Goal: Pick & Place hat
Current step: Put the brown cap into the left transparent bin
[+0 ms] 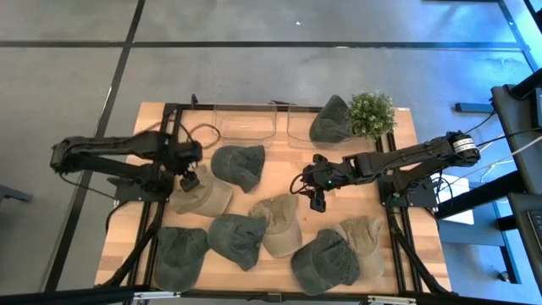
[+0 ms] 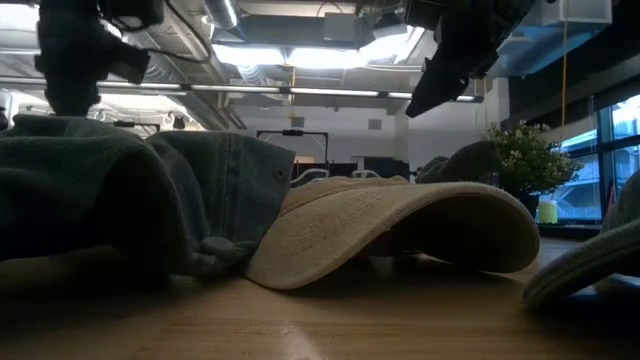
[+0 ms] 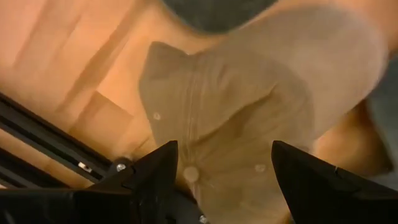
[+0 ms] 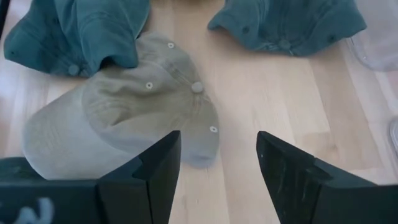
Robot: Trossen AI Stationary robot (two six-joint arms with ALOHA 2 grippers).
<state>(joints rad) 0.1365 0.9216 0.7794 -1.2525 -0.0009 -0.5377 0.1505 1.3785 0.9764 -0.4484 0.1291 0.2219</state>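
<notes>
Tan hat (image 3: pixel 236 118), unmarked, below open left gripper (image 3: pixel 221 177)

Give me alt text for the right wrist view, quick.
The right gripper hangs open and empty above the wooden table, just beside a tan cap lying crown-up. Two dark green caps lie beyond it, one overlapping the tan cap's edge, the other apart on bare wood.

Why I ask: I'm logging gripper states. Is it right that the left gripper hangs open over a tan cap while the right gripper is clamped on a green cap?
Not quite. The right gripper holds nothing: the right wrist view shows its fingers apart over bare table beside a tan cap. The left gripper does hang open over a tan cap.
</notes>
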